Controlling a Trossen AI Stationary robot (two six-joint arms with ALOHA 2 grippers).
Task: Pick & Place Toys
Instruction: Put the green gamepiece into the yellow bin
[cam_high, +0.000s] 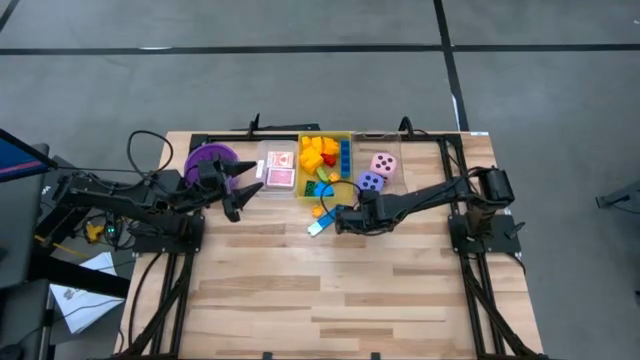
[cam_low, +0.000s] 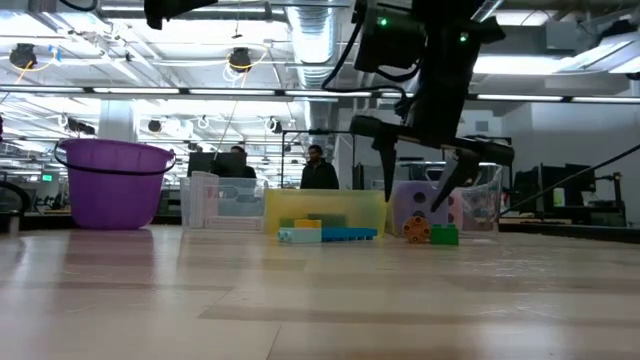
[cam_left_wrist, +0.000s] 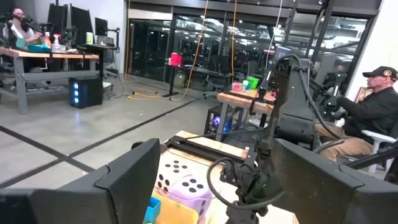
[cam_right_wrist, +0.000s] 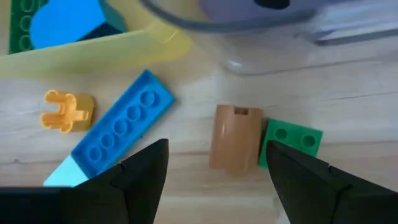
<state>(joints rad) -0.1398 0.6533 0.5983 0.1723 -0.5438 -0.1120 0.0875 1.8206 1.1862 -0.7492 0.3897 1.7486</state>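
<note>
Brown block (cam_right_wrist: 234, 136) and green block (cam_right_wrist: 291, 144) touch on the counter (cam_right_wrist: 348, 106) between the open right tool (cam_right_wrist: 214, 167); left tool (cam_high: 243, 188) open; no words show.

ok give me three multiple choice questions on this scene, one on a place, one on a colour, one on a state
1. Where are the pink die and purple die?
A. in the clear bin at the table's right end of the row
B. in the purple bowl
C. on the bare table

2. What colour is the block lying against the orange-brown block under the right gripper?
A. red
B. green
C. white

3. How do the right gripper's jaws stand?
A. shut on a die
B. shut on a card
C. open, nothing between them

Answers:
1 A, the high view shows both dice inside the clear bin.
2 B, the right wrist view shows a green block touching it.
3 C, the right wrist view shows the fingers apart above the blocks.
</note>
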